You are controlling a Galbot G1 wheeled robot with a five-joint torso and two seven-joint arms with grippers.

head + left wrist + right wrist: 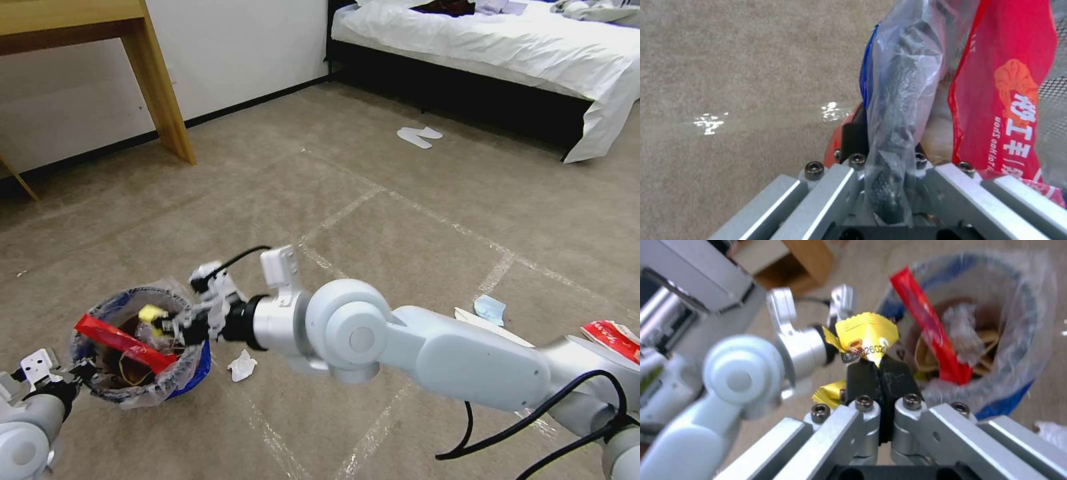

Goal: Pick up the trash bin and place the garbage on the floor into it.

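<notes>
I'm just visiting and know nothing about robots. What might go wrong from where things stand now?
The right gripper pinches the yellow wrapper at the rim of the trash bin, so a release here might drop it outside. The red wrapper strip juts across the bin's opening and could knock the wrapper away or get flicked out. The left gripper holds the bin only by its rim and thin plastic liner, which might slip or tear.
</notes>
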